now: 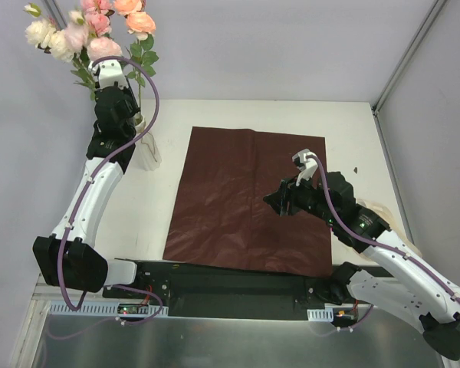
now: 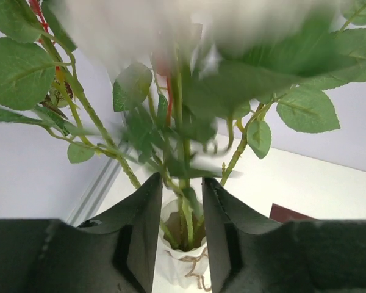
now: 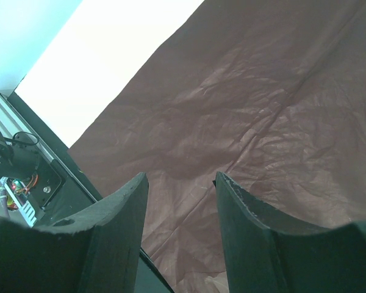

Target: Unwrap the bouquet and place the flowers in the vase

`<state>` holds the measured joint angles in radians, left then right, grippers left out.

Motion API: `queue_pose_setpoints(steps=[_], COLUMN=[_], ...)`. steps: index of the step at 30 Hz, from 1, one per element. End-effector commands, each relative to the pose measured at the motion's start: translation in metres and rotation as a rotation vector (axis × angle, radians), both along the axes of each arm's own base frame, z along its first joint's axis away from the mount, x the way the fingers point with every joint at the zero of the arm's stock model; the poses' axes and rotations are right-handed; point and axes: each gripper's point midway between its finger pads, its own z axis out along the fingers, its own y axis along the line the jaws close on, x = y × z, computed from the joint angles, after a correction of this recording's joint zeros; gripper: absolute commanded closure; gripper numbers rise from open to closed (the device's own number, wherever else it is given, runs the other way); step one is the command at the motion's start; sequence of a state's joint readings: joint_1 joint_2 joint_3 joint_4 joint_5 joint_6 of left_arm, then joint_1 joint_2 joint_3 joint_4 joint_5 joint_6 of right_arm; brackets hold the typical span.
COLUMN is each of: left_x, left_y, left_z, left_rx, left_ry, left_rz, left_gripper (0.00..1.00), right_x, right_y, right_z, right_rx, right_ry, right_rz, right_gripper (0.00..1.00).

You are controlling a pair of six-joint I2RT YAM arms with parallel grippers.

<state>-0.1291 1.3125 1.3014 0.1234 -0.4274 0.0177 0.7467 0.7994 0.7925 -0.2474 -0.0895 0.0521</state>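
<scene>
Standing in vase (image 2: 172,268), flowers (image 2: 182,125) rise between narrowly parted left jaws; right jaws spread.

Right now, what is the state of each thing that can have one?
vase: upright, stems inside.
flowers: standing in the vase.
wrapping paper: unfolded, flat on the table.
left fingers: slightly apart around the stems.
right fingers: open, empty, above the wrapping paper.

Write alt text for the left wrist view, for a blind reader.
Green stems of the flowers run down between the slightly parted dark fingers of the left gripper into the vase below. Leaves and blurred pale blooms fill the top; a corner of dark red paper shows at right on the white table.
</scene>
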Motion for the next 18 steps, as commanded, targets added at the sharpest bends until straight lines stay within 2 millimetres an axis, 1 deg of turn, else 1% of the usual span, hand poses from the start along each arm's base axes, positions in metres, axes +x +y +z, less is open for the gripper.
queue_pose_setpoints(steps=[1, 3, 4, 6, 8, 12, 13, 15, 16, 17, 18], left_x=[-0.011, -0.014, -0.017, -0.02, -0.027, -0.039, -0.044, -0.048, -0.052, -0.055, -0.06], left_y=[0.003, 0.003, 0.002, 0.001, 0.0, -0.013, -0.02, -0.033, -0.049, -0.059, -0.07], left_z=[0.028, 0.031, 0.034, 0.037, 0.043, 0.054, 0.059, 0.058, 0.062, 0.061, 0.064], left_rx=[-0.023, -0.027, -0.028, -0.027, -0.029, -0.112, -0.126, -0.171, -0.183, -0.195, -0.219], left_ry=[-0.094, -0.1, -0.108, -0.11, -0.121, -0.151, -0.161, -0.143, -0.142, -0.126, -0.13], left_rz=[0.002, -0.001, -0.006, -0.018, -0.03, -0.099, -0.139, -0.203, -0.298, -0.351, -0.41], left_gripper=[0.66, 0.61, 0.56, 0.51, 0.47, 0.4, 0.38, 0.32, 0.3, 0.27, 0.23], right_x=[0.0, 0.0, 0.0, 0.001, 0.002, 0.006, 0.009, 0.015, 0.015, 0.02, 0.021], right_y=[0.001, 0.001, 0.001, 0.001, -0.001, -0.01, -0.017, -0.029, -0.037, -0.047, -0.053], right_z=[0.011, 0.01, 0.011, 0.012, 0.013, 0.015, 0.013, 0.014, 0.012, 0.012, 0.017], right_rx=[0.029, 0.027, 0.029, 0.03, 0.03, 0.015, -0.003, -0.03, -0.055, -0.08, -0.085], right_ry=[-0.022, -0.019, -0.02, -0.021, -0.022, -0.024, -0.022, -0.034, -0.031, -0.04, -0.052], right_rz=[-0.005, -0.003, -0.005, -0.008, -0.021, -0.08, -0.116, -0.187, -0.215, -0.27, -0.3], right_gripper=[0.49, 0.49, 0.49, 0.49, 0.49, 0.49, 0.49, 0.49, 0.48, 0.48, 0.47])
